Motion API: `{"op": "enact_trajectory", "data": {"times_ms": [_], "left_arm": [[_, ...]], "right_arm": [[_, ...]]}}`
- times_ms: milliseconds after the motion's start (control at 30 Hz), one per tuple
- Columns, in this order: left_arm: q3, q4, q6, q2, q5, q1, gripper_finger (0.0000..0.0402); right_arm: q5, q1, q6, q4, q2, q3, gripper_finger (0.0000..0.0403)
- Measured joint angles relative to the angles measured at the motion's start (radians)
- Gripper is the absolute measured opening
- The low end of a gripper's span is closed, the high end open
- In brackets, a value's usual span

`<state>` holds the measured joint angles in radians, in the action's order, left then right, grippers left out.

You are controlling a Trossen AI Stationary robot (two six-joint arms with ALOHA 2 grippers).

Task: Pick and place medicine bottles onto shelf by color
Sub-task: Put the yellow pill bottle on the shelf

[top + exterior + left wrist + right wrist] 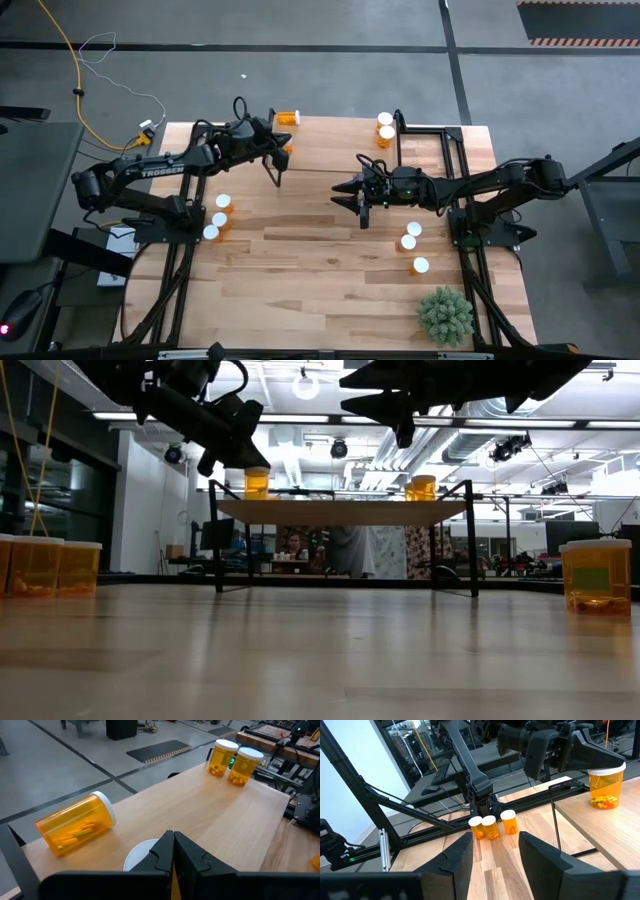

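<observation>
Lab; ceiling ducts [500, 410], concrete floor [300, 70]

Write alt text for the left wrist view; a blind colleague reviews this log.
The left gripper, fingers shut, hovers over a white-capped bottle on the shelf. An orange bottle lies on its side nearby, and two upright bottles stand at the shelf's other end.

In the left wrist view, the left gripper [172, 851] covers most of a white-capped bottle [139, 855] under it. In the low view, a bottle [6, 564] is cut by the edge. People behind the shelf [340, 512] are too blurred to make out.
</observation>
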<state>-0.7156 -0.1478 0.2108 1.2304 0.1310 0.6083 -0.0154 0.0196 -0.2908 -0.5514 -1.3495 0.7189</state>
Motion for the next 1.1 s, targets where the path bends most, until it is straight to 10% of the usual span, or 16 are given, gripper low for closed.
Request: {"op": "enact_trajectory", "data": {"times_ms": [733,1100], "left_arm": [[-0.031,-0.005,-0.047,0.000,0.147,0.007,0.0000],[-0.034,-0.011,-0.021,0.035,0.056,0.062,0.0000]], "right_arm": [[0.000,0.000,0.000,0.000,0.000,0.000,0.0152],[0.000,0.000,0.001,-0.015,0.000,0.000,0.0152]]}}
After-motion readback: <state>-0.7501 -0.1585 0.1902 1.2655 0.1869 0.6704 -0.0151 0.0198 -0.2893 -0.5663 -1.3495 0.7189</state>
